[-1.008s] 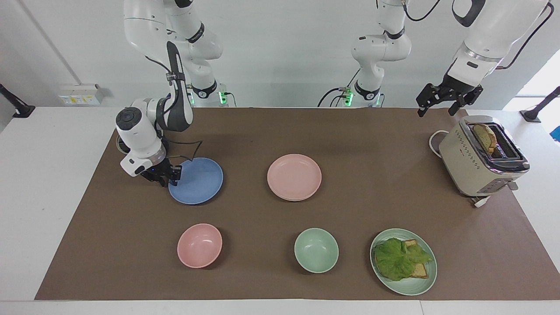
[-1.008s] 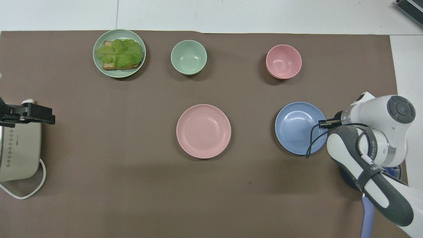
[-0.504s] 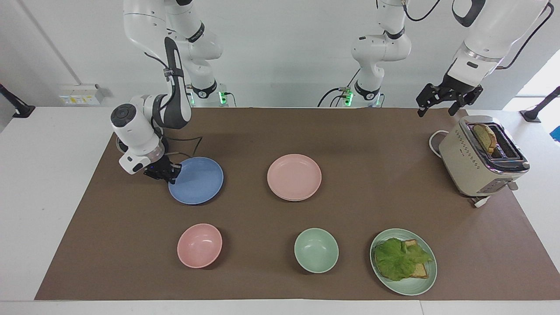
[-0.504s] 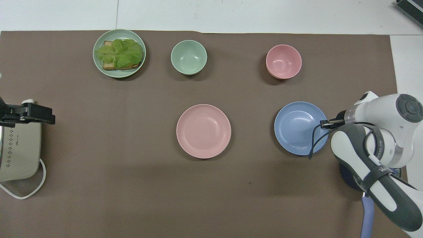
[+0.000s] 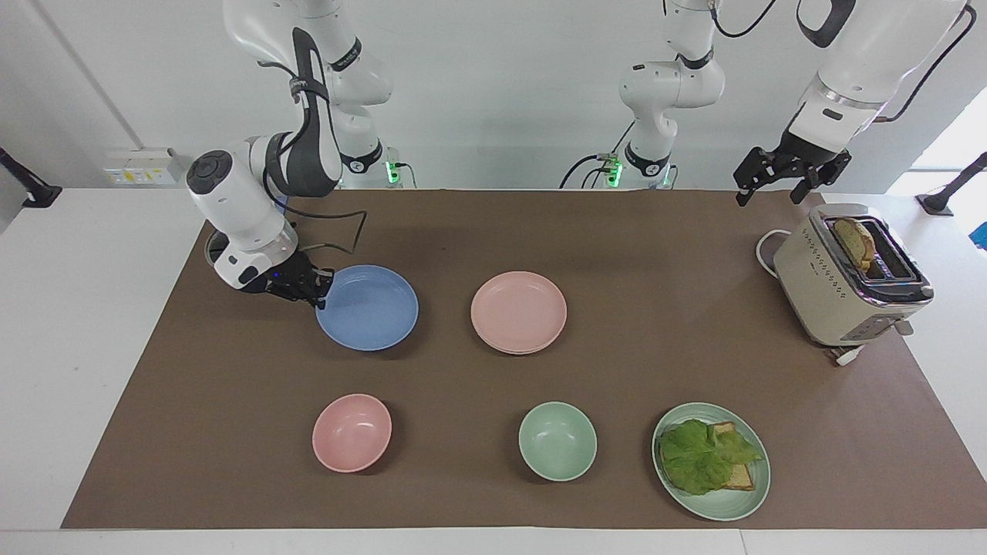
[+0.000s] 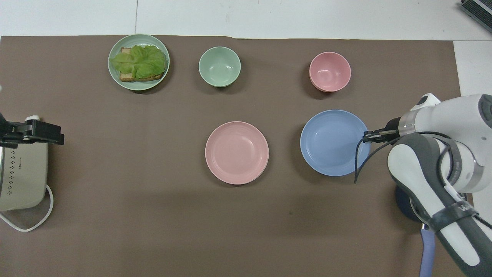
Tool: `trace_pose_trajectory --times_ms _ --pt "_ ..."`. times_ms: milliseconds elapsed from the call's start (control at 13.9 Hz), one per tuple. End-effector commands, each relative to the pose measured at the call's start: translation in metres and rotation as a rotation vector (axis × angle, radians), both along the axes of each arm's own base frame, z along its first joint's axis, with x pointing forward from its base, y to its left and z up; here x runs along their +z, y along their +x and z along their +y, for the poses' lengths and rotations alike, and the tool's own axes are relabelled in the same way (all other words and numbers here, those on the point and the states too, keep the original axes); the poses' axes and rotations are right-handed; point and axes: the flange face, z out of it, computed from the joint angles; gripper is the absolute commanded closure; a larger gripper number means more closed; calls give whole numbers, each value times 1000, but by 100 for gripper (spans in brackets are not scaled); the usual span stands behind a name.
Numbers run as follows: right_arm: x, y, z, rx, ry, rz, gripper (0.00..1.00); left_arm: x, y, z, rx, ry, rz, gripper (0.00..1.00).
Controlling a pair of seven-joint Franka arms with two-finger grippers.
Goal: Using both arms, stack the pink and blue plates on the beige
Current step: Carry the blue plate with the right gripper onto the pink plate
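Observation:
My right gripper (image 5: 318, 289) is shut on the rim of the blue plate (image 5: 367, 307), at the edge toward the right arm's end. The plate hangs just above the brown mat, beside the pink plate (image 5: 518, 312). From overhead the blue plate (image 6: 333, 142) casts a shadow on the mat, with the right gripper (image 6: 367, 135) at its rim. The pink plate (image 6: 236, 152) lies flat mid-table. The beige plate is hidden or out of view. My left gripper (image 5: 769, 196) waits open in the air over the toaster's end of the table, also seen overhead as the left gripper (image 6: 32, 132).
A beige toaster (image 5: 852, 274) holding a bread slice stands at the left arm's end. Farther from the robots sit a pink bowl (image 5: 352, 432), a green bowl (image 5: 557, 441) and a green plate (image 5: 725, 507) with lettuce on toast.
My right gripper closed on the blue plate's rim, lifted it off the mat and carried it toward the pink plate. The left arm has not moved.

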Motion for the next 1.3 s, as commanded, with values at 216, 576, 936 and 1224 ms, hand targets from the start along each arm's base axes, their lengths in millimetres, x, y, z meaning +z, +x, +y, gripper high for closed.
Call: trace_pose_trajectory --times_ms 216,576,936,1224 --pt "17 6 95 18 91 -86 100 6 -4 4 -1 9 3 0" --pt "2 4 193 -60 132 -95 100 6 -4 4 -1 9 3 0" --pt "-44 -7 233 -51 130 -23 100 6 -4 4 -1 9 3 0" --pt "-56 -19 243 -62 151 18 100 6 -4 4 -1 9 3 0"
